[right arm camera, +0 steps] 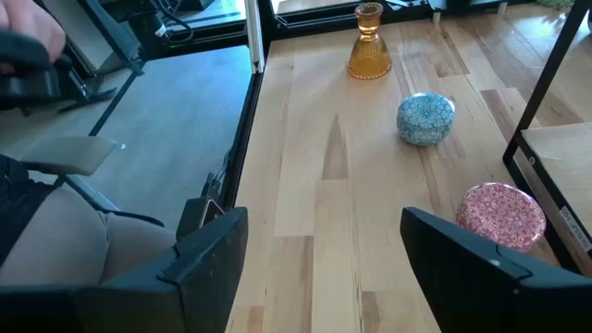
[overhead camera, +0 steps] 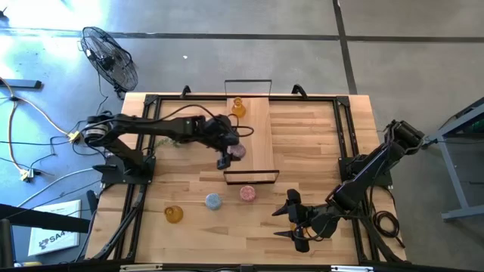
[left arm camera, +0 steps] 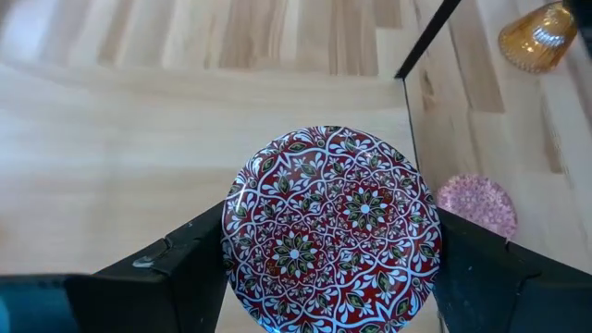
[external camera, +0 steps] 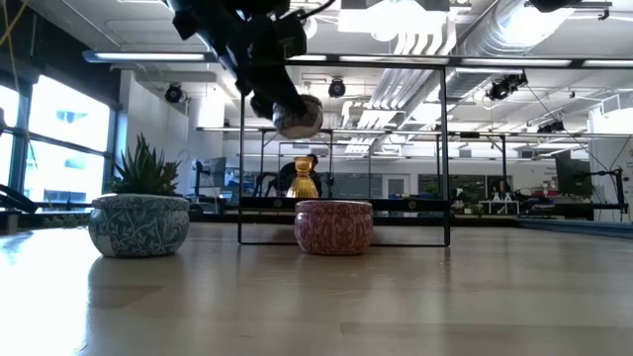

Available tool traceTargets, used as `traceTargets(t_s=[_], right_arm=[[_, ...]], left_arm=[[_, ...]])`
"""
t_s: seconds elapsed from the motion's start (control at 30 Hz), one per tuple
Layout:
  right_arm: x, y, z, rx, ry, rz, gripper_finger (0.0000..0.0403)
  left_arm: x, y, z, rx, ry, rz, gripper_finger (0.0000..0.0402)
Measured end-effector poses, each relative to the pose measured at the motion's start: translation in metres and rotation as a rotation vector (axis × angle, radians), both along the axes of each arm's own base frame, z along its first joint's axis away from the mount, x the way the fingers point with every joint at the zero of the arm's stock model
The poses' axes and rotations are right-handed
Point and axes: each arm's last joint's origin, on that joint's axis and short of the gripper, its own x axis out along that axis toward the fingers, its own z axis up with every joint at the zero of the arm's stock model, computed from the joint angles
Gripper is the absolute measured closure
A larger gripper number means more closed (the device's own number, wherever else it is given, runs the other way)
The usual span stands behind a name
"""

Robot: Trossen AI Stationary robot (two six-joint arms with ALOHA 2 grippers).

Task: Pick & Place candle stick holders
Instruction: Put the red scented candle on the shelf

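Observation:
My left gripper (overhead camera: 229, 154) is shut on a low round candle stick holder (left arm camera: 333, 227) with a red, white-patterned top, lifted over the near end of a light wooden board (overhead camera: 261, 136). An amber holder (overhead camera: 238, 107) stands on the board's far end. Four more holders stand on their bases on the table nearer the front: two amber ones (overhead camera: 174, 214), a light-blue one (overhead camera: 214, 201) and a pink one (overhead camera: 247, 193). My right gripper (overhead camera: 291, 223) stands open at the near right, with nothing between its fingers (right arm camera: 213, 250). My left gripper pinches the round holder by two opposite points of its side wall (left arm camera: 231, 231), one finger (left arm camera: 185, 268) on each side. The fingers slant down from the table's left. The holder (external camera: 297, 117) hangs clear of the board and the table.
A black wire frame (overhead camera: 249, 80) rims the board at its far and near ends (overhead camera: 250, 177). A green plant (external camera: 143, 163) shows behind the light-blue holder (external camera: 138, 222) in the low view. A fan (overhead camera: 110, 57) stands off the table at the far left.

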Motion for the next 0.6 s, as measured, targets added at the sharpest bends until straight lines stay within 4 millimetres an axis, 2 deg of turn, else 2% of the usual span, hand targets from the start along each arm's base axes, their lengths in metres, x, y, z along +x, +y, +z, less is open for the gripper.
traceTargets(t_s=[0.23, 0.6], right_arm=[[0.0, 0.0, 0.0, 0.0, 0.0, 0.0, 0.0123], [0.0, 0.0, 0.0, 0.017, 0.003, -0.009, 0.0123]], left_arm=[[0.006, 0.001, -0.027, -0.006, 0.047, 0.011, 0.0116], [0.014, 0.0, -0.048, -0.041, 0.072, -0.008, 0.0116]])
